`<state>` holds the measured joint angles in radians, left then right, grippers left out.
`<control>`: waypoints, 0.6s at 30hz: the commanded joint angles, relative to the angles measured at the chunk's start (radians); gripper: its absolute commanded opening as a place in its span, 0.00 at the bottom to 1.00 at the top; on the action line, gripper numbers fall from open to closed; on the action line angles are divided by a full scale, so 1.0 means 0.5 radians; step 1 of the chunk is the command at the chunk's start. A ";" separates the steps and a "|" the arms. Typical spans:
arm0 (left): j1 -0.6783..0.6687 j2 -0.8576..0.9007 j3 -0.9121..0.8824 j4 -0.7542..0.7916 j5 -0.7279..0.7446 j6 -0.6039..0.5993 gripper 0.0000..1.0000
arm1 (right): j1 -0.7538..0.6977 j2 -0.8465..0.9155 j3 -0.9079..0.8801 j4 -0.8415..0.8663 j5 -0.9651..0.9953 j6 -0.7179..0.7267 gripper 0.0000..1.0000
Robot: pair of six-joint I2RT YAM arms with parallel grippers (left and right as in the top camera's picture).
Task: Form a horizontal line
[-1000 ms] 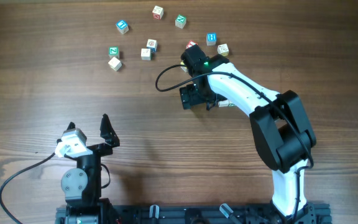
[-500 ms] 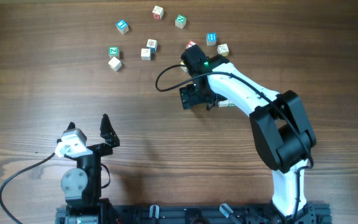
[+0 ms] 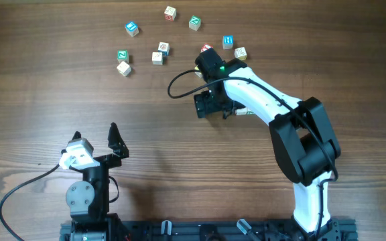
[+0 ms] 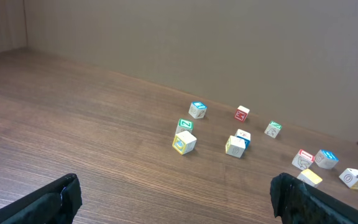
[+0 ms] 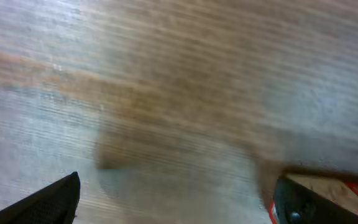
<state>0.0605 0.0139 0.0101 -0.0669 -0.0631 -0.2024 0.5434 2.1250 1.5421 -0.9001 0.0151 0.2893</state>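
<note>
A short straight row of cubes shows partly under the right arm; the other small letter cubes lie scattered at the far side of the table. A blue cube [image 3: 132,28], a green cube [image 3: 194,23] and a pale cube [image 3: 157,57] are among them. A yellow-faced cube [image 4: 311,178] lies flat near the right arm. My right gripper [image 3: 210,105] is low over bare wood, open and empty [image 5: 179,205]. A pale cube with a red edge [image 5: 331,185] sits just outside its right finger. My left gripper [image 3: 96,134] is open and empty near the front edge [image 4: 179,205].
A red cube [image 3: 206,48], a blue cube [image 3: 228,41] and a pale cube [image 3: 240,53] sit just behind the right wrist. A pale cube with a green mark [image 3: 244,111] lies partly under the right arm. A black cable [image 3: 176,84] loops left of the wrist.
</note>
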 commanded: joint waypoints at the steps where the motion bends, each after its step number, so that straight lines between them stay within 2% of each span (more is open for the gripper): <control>1: -0.007 -0.014 -0.008 0.004 -0.027 0.031 1.00 | 0.005 0.017 0.341 -0.145 -0.032 -0.057 1.00; 6: -0.007 -0.014 -0.008 0.004 -0.027 0.031 1.00 | 0.005 0.017 1.220 -0.424 -0.031 -0.110 1.00; 9: -0.007 -0.014 -0.008 0.004 -0.027 0.031 1.00 | 0.005 0.012 1.569 -0.334 -0.024 -0.109 1.00; 14: -0.007 -0.014 -0.009 0.004 -0.027 0.031 1.00 | 0.004 0.040 1.521 0.140 0.003 -0.197 1.00; 18: -0.007 -0.014 -0.008 0.004 -0.027 0.031 1.00 | 0.002 0.177 1.509 0.251 0.317 -0.208 1.00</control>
<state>0.0605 0.0139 0.0101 -0.0669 -0.0631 -0.2024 0.5434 2.1452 2.3096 -0.7887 0.0528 0.2085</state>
